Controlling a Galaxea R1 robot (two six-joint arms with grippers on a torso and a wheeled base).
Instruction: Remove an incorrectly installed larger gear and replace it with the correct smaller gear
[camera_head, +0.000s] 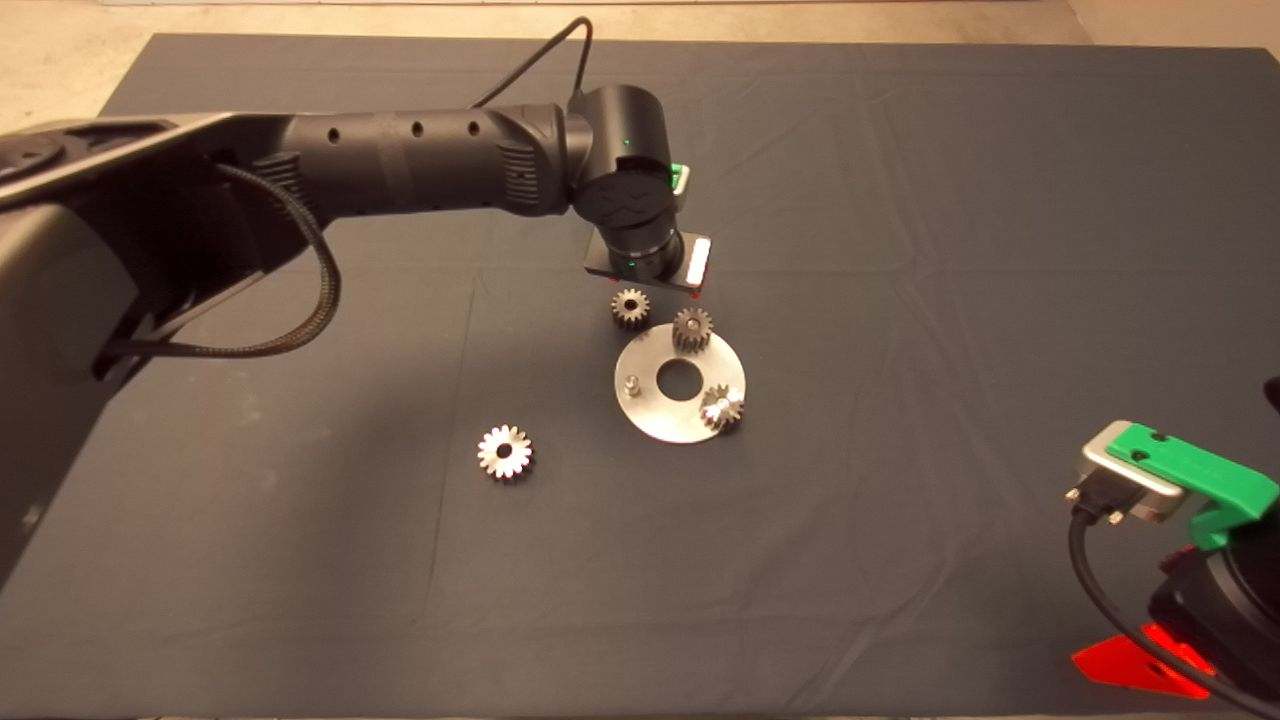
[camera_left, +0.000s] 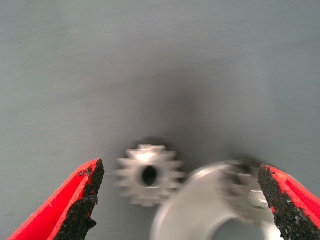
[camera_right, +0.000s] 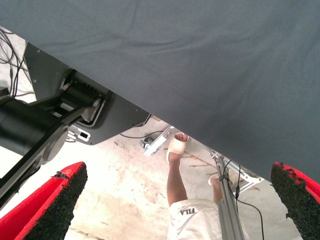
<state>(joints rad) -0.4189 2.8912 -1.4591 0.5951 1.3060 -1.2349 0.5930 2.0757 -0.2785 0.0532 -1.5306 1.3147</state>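
The larger gear (camera_head: 505, 452), bright silver, lies flat on the mat to the left of the round metal plate (camera_head: 655, 420). The smaller gear (camera_head: 630, 307) (camera_left: 149, 175) rests on the mat just off the plate's far rim. Two similar small gears (camera_head: 692, 328) (camera_head: 722, 407) sit on the plate, and a bare peg (camera_head: 632, 384) stands at its left side. My left gripper (camera_head: 655, 285) (camera_left: 180, 167) hovers open over the smaller gear, which shows between its fingers (camera_left: 82, 195) without touching them. My right gripper (camera_head: 1150, 660) (camera_right: 177, 170) is parked open at the lower right.
The plate (camera_left: 197, 212) has a large centre hole (camera_head: 680, 380). In the right wrist view the mat's edge, the robot's base, cables on the floor and a person's leg (camera_right: 176, 180) show.
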